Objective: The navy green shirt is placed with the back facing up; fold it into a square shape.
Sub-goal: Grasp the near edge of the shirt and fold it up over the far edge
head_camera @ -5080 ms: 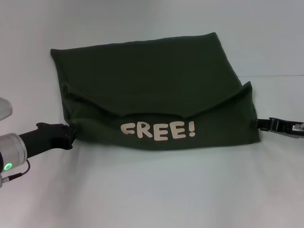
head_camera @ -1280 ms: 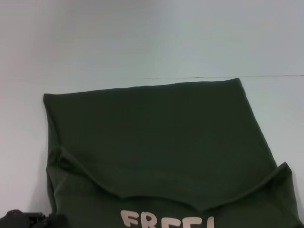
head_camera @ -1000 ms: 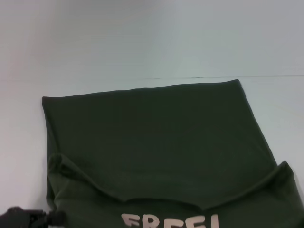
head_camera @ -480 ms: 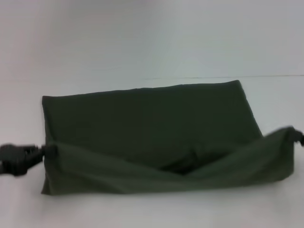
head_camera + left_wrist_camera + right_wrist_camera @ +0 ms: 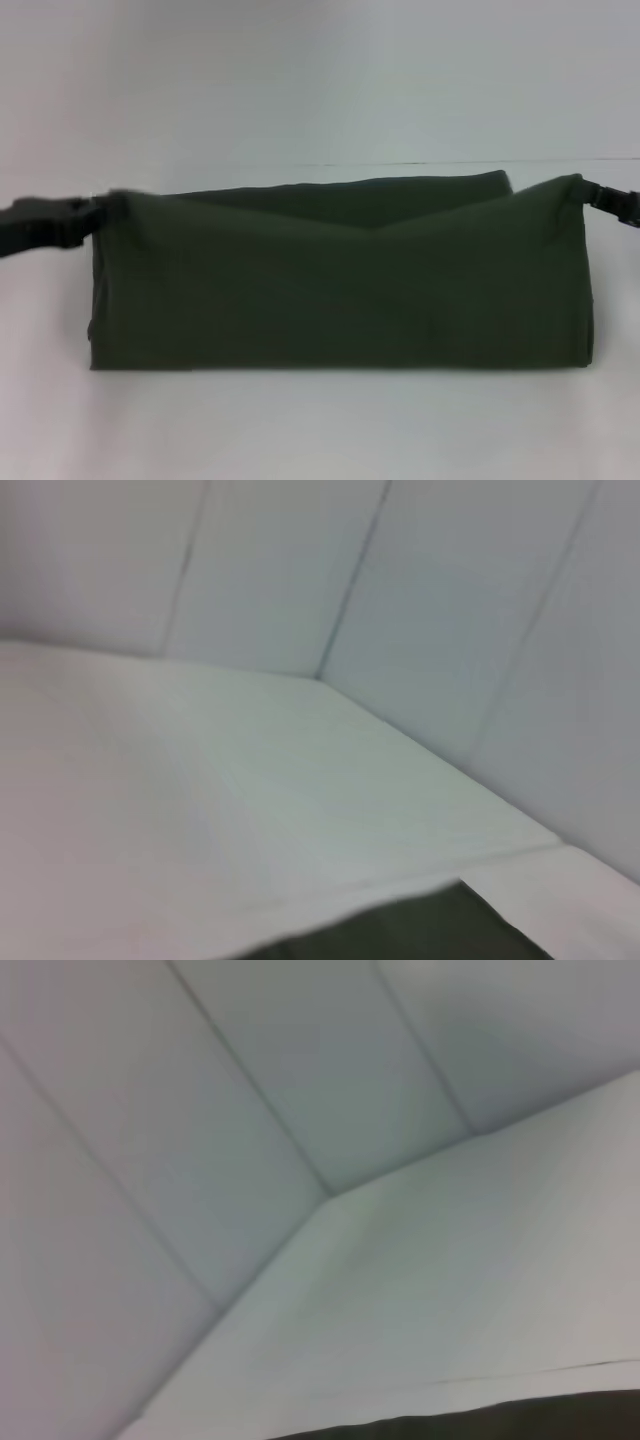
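Shirt (image 5: 340, 280) on table (image 5: 320, 430), near half raised over far half. Left gripper (image 5: 88, 215) clamped on left corner, right gripper (image 5: 590, 195) on right corner. Advice: carry both corners level, lay flush with far edge, avoid sagging middle

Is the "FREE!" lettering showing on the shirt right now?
No, the navy green shirt shows only plain dark fabric in the head view.
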Available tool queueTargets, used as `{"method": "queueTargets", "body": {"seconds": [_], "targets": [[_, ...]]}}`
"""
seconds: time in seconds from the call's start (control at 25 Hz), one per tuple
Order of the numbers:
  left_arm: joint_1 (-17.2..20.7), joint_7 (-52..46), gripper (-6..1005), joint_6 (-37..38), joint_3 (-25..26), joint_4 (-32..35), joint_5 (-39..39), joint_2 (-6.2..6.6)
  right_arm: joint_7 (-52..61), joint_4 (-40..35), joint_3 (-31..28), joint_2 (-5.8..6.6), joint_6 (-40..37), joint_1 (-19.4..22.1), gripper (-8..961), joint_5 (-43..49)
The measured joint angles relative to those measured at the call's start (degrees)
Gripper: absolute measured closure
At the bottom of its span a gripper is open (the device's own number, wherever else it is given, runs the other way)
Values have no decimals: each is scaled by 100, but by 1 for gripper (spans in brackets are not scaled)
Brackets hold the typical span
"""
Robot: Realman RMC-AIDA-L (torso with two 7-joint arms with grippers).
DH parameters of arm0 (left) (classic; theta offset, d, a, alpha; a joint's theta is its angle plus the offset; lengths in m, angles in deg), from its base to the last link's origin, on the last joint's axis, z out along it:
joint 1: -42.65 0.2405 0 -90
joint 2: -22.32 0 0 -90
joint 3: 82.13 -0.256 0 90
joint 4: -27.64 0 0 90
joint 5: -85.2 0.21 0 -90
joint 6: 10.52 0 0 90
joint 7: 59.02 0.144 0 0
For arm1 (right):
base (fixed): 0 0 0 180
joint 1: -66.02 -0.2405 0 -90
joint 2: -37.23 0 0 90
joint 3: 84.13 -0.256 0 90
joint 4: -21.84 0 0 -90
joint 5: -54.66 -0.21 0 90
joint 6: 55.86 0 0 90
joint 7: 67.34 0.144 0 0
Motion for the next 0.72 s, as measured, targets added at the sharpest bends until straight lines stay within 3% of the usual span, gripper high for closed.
{"method": "queueTargets", "body": {"seconds": [0.28, 0.4, 0.52, 0.72], "targets": [[-504, 49, 998, -1287, -95, -248, 23, -86, -46, 473, 228, -27, 1392, -400, 853, -17], [-646, 71, 998, -1948, -375, -437, 15, -120, -122, 640, 363, -71, 1991, -597, 851, -24], [-771, 93, 997, -2681, -741, -570, 10, -220, -262, 778, 439, -139, 2518, -815, 848, -26], [-893, 151, 998, -3525, -936, -578, -6, -399, -388, 888, 584, -206, 3177, -1087, 844, -31]]}}
